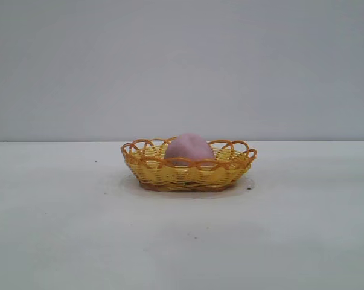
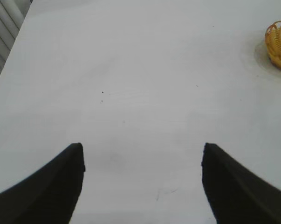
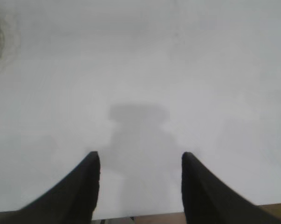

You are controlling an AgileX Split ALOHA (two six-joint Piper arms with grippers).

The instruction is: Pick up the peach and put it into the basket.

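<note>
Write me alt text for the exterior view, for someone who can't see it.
A pink-mauve peach sits inside a shallow yellow-orange wicker basket at the middle of a pale table, against a plain grey wall. No robot arm or gripper appears in this view.

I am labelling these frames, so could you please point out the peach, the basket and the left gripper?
peach [image 1: 189, 147], exterior view, on its rounded top above the rim.
basket [image 1: 188, 174], exterior view, on its front woven wall.
left gripper [image 2: 142, 156], left wrist view, midway between its open fingertips.
</note>
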